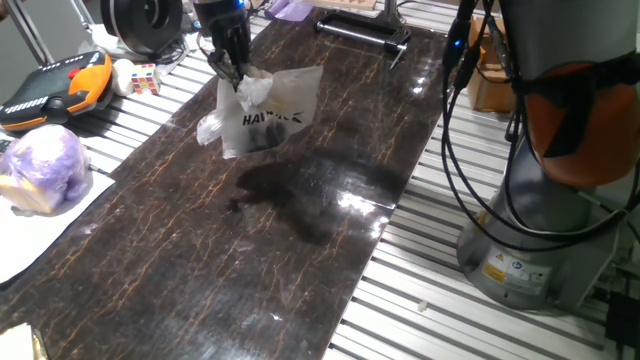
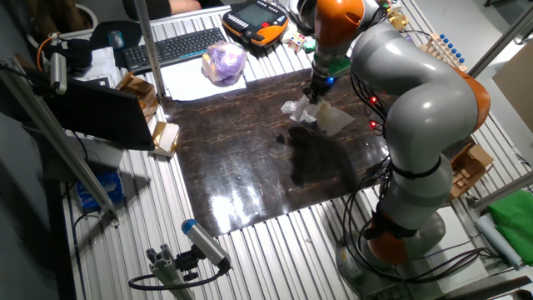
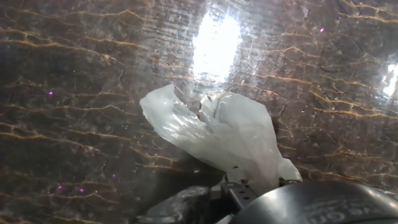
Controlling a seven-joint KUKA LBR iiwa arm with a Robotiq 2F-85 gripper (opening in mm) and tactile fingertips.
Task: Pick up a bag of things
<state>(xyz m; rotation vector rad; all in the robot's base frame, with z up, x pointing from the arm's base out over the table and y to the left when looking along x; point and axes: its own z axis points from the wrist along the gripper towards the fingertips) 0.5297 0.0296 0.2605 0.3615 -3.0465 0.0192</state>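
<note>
The bag of things (image 1: 265,110) is a crinkled translucent white plastic bag with dark lettering on its side. It hangs in the air above the dark marble tabletop (image 1: 230,230), and its shadow lies on the slab below. My gripper (image 1: 235,72) is shut on the bag's top and holds it up. In the other fixed view the bag (image 2: 321,117) hangs under the gripper (image 2: 314,97). In the hand view the bag (image 3: 217,134) fills the middle, with one finger (image 3: 239,190) at its lower edge.
A purple-tinted plastic bundle (image 1: 45,165) lies on white paper at the left. An orange and black teach pendant (image 1: 50,90) and a small colour cube (image 1: 143,78) sit behind it. A black bar (image 1: 360,35) lies at the slab's far end. The robot base (image 1: 540,200) stands right.
</note>
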